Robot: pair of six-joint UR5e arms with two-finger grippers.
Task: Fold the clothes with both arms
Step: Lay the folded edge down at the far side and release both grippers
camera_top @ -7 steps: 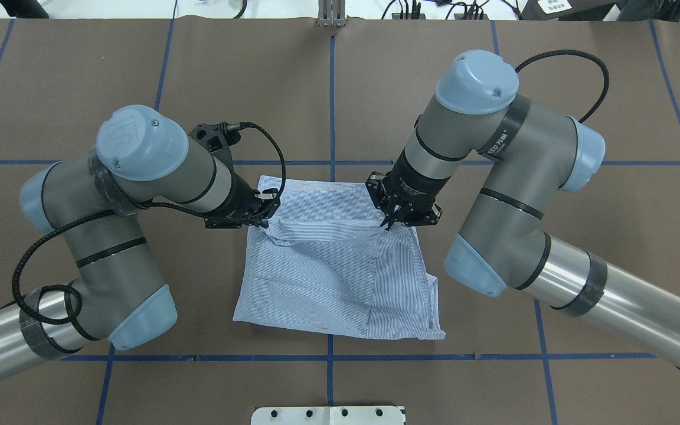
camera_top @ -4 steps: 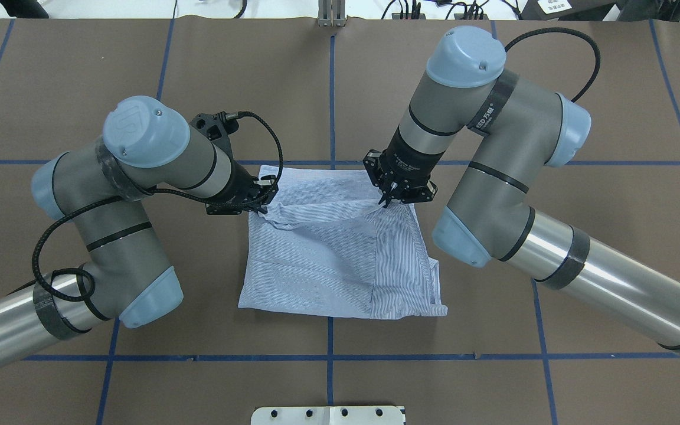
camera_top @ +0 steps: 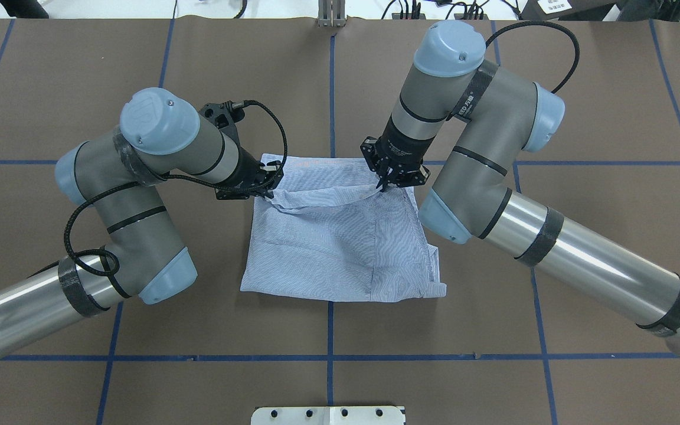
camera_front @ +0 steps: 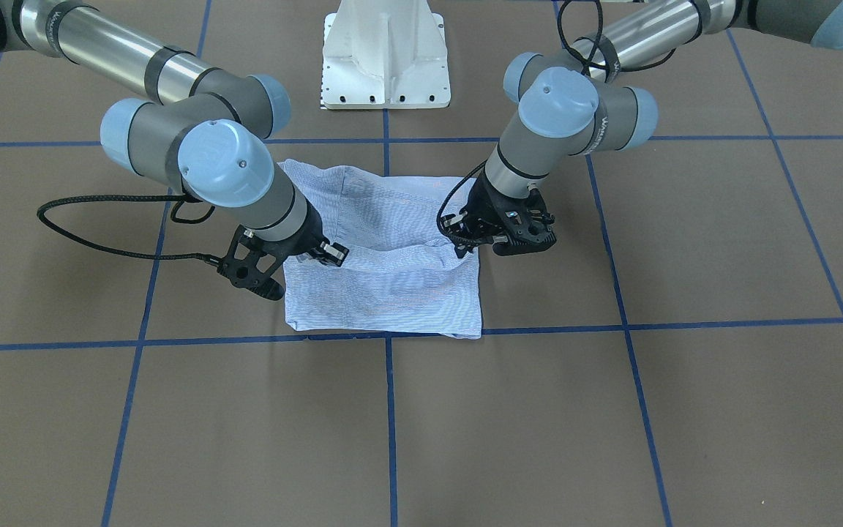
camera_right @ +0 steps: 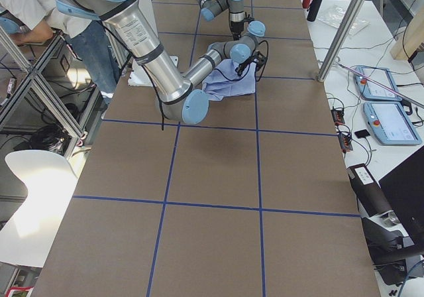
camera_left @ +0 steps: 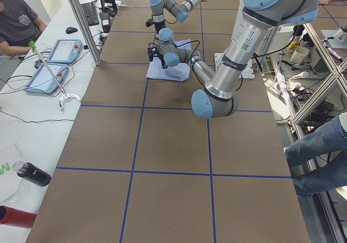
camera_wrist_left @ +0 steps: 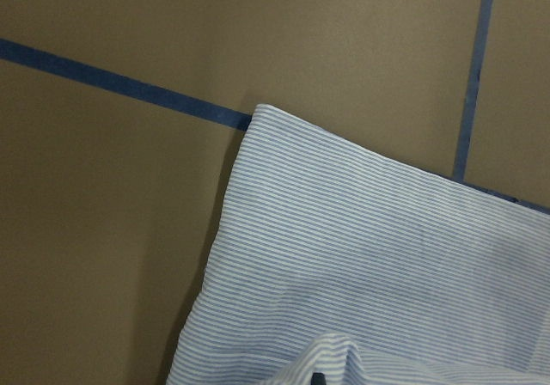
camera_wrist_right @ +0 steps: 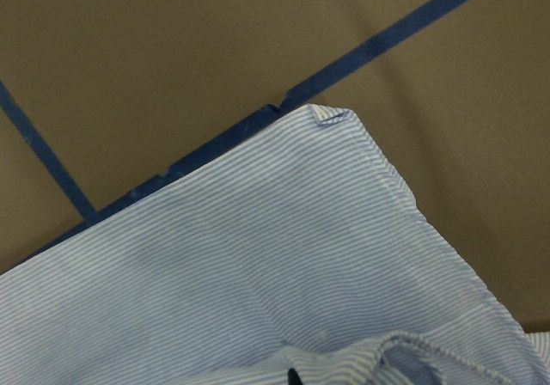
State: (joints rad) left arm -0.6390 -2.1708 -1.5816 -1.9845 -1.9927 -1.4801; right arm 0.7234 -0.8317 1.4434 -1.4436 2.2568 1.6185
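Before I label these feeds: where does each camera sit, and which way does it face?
Front-facing: across the table, facing the robot's pedestal, shirt between.
Overhead: behind the robot, looking down; left gripper and right gripper pinch it.
Exterior left: table's end; left arm nearest.
Exterior right: opposite end; right arm nearest.
Left wrist: down onto a shirt corner; barely any robot visible.
Right wrist: the same.
Both wrists share blue tape.

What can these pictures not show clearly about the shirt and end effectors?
- Left end effector: fingertips partly hidden in overhead view by its own black cable.
- Right end effector: cut off at the wrist view's bottom edge.
- Lower shirt layers: covered by the top layer, every view.
- Side views: both end effectors too small.
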